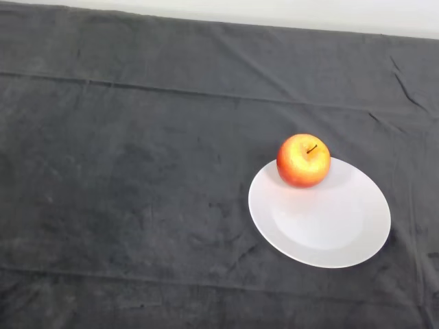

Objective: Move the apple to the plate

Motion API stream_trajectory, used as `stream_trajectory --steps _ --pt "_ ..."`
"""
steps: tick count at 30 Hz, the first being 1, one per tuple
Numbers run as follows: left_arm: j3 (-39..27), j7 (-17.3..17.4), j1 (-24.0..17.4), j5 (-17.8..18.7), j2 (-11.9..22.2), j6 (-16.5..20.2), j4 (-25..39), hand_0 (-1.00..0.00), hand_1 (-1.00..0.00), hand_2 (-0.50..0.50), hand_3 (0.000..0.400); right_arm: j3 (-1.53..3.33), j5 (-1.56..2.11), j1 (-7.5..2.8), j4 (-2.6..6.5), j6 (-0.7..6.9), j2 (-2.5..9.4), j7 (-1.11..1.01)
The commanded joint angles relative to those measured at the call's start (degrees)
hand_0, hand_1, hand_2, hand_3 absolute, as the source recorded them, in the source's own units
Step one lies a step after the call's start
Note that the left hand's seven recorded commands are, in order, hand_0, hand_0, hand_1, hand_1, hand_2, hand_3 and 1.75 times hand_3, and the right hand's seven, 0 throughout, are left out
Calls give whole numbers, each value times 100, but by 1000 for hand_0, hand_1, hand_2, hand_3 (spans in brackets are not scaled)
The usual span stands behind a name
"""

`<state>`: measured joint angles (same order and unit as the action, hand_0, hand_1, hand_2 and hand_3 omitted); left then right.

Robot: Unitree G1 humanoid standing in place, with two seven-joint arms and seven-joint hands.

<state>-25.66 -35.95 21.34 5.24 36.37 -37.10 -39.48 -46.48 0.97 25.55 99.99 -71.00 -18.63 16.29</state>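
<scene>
A red and yellow apple [303,160] stands stem up on the far rim of a white round plate [322,223]. The plate lies on the dark cloth, right of the middle of the head view. The apple's base rests on the plate's upper left edge.
The dark grey cloth [123,178] covers the whole table and has folds running across it. The table's far edge runs along the top of the view against a pale wall [274,10].
</scene>
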Motion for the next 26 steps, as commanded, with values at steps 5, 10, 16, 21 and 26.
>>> stream_trajectory --steps 5,10,16,21,26 --pt "-169 79 253 -127 -124 -98 -296 0 0 0 0 -87 11 -735 369 202 488 20" --pt "-192 95 261 -143 -134 -109 -308 0 0 0 0 -87 11 -735 369 202 488 20" --pt "-227 133 265 -143 -133 -117 -322 0 0 0 0 -87 10 -735 369 202 488 21" --pt "-245 143 272 -155 -141 -100 -305 0 0 0 0 -88 10 -735 369 202 488 20" --pt "-273 163 271 -160 -144 -108 -308 0 0 0 0 -88 10 -735 369 202 488 20"
